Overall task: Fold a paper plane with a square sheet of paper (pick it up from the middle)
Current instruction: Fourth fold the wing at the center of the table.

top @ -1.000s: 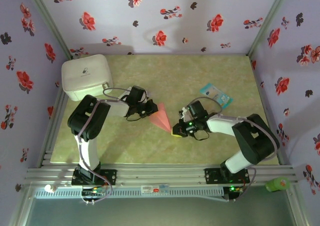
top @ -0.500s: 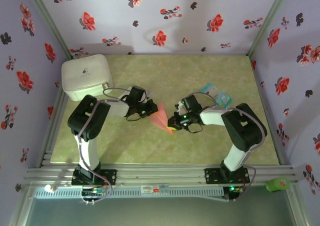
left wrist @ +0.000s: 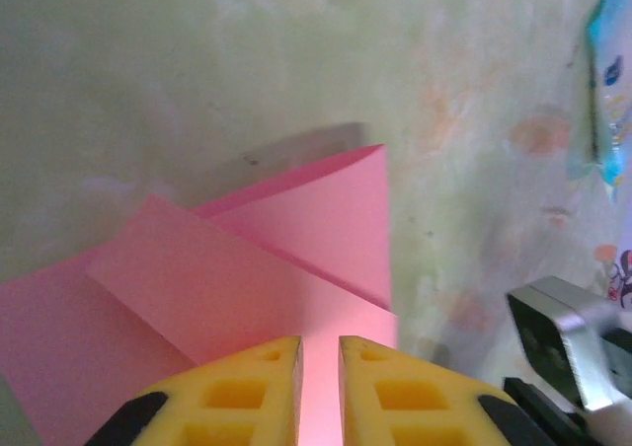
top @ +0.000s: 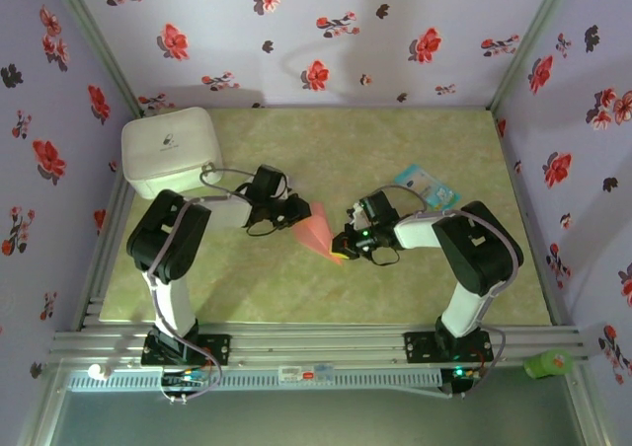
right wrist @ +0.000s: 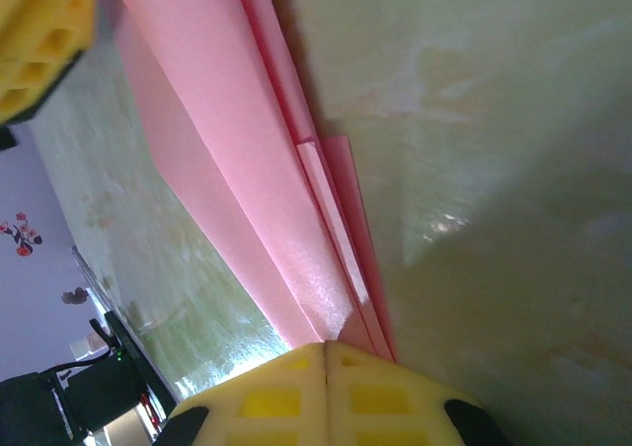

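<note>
- Purple walls printed with red and black flowers closed in the worktop [top: 395, 150] on three sides.
- At the far left corner of the worktop sat a white box [top: 170, 152].
- Both arms reached inward from the near edge with elbows bent outward and wrists low, so the two pincers faced each other across the middle of the worktop.
- Between them lay the paper plane [top: 318, 231], part-folded salmon-pink paper. Its broad end was toward the left arm and its point toward the right.
- I judged the paper very light, thin and limp where single. It looked stiffer along the stacked creases, easy to crumple or tear, and likely to slide on the smooth worktop.
- The layered folds near the centre crease seemed the safest hold, and a loose single flap the worst.
- A teal-and-white packet [top: 427, 187] lay apart, toward the right edge.
- The left pincer [left wrist: 319, 367] stood at the broad end with its yellow pads drawn to a slim slit and pink showing in the slit. I could not tell whether it pinched a layer.
- The right pincer [right wrist: 326, 357] had its pads pressed together on the narrow end, with the folded layers running in between them.
</note>
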Tool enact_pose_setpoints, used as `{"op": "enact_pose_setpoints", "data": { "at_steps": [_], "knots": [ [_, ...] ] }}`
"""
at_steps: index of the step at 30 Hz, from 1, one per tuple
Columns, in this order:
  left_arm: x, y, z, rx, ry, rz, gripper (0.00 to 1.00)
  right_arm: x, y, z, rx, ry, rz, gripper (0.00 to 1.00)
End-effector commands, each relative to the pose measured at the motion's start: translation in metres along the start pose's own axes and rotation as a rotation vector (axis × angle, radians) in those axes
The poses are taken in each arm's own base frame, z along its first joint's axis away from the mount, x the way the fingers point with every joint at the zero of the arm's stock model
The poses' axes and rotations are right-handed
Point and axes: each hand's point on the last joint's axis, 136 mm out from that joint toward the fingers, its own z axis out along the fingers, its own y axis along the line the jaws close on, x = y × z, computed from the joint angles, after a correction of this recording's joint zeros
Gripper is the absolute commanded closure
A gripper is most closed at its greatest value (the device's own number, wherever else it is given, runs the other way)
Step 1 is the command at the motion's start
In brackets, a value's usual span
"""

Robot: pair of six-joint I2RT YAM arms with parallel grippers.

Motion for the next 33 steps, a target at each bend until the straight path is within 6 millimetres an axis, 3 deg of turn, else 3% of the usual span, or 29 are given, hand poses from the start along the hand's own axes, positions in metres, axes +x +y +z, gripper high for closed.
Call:
{"op": "enact_pose_setpoints", "data": {
  "at_steps": [1,7,15,22,29,33],
  "knots": [
    [-0.005,-0.038,-0.020,0.062,-0.031,0.066,0.83,0.011,-0.041,-0.001,0.151,0.003,0.066,1.00],
    [0.026,-0.052,-0.001,0.099,-0.008,0.006,1.00,0.010,-0.042,-0.001,0.163,0.000,0.067,1.00],
    [0.065,-0.051,0.029,0.106,0.050,-0.043,1.00,0.011,-0.044,-0.002,0.173,-0.002,0.072,1.00],
    [0.082,-0.012,0.035,-0.013,0.066,-0.062,1.00,0.011,-0.044,-0.001,0.174,0.002,0.072,1.00],
    [0.077,0.009,0.036,-0.087,0.047,-0.051,0.98,0.011,-0.044,-0.001,0.176,0.001,0.072,1.00],
    [0.067,0.034,0.030,-0.205,0.024,-0.061,0.98,0.012,-0.046,-0.001,0.182,0.004,0.071,1.00]
  ]
}}
